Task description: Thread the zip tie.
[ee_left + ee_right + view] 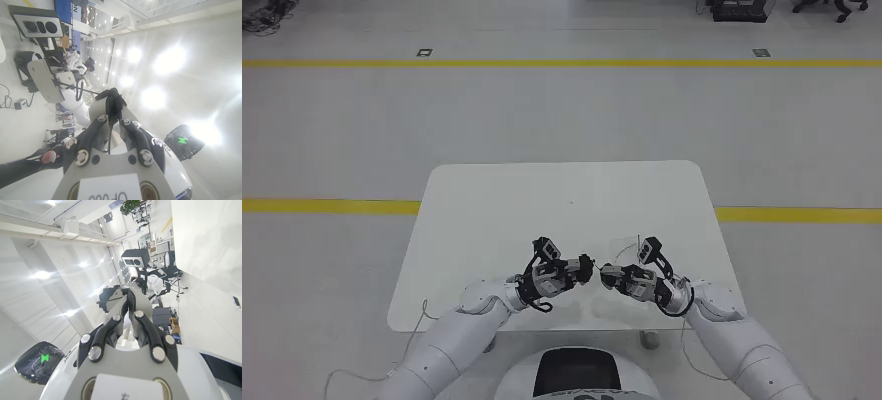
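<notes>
Zip tie: thin black strap (107, 300) held in the air above the near part of the bench (492, 200), stretched between the two hands.
Left hand: (112, 100) clenched on the zip tie, with the strap running back between its fingers toward the wrist.
Right hand: (128, 293) clenched on the strap's other end, fingertips facing the left hand and just apart from it.
In the way: each hand's own fingers hide the exact point of grip.
Surroundings: white bench with rounded corners on a grey floor; one yellow floor line (332, 206) passes under the bench, a second (542, 63) lies well beyond it.
Writing: white sticker (109, 187) on the left hand's base, its print cut off at the edge; green mark (181, 140) on a dark housing beside the wrist.
</notes>
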Tool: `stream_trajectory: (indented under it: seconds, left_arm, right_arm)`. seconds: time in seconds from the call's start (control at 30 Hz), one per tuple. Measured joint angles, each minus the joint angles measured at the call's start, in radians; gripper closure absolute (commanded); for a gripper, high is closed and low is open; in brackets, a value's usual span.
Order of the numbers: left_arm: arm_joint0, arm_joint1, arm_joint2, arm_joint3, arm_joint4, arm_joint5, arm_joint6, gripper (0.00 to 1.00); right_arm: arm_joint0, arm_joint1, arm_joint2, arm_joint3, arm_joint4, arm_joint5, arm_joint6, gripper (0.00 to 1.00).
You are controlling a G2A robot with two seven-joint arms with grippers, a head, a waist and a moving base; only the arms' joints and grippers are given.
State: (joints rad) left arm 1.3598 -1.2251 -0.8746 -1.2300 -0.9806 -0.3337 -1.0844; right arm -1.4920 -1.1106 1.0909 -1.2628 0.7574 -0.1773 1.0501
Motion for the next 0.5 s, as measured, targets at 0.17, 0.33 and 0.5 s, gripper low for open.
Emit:
stream_trajectory:
  seconds: [0.17,0.33,0.5]
  left_arm:
    - [0.0,0.0,0.0,0.0,0.0,0.0,0.0,1.0]
    - [0.0,0.0,0.0,0.0,0.0,0.0,0.0,1.0]
    - [0.0,0.0,0.0,0.0,0.0,0.0,0.0,1.0]
  right_arm:
    - [-0.001,-0.001,-0.001,0.0,-0.008,0.002,0.003,1.0]
    - [-0.001,-0.001,-0.002,0.0,-0.018,0.005,0.004,1.0]
    - [0.0,-0.001,-0.004,-0.001,-0.031,0.007,0.002,1.0]
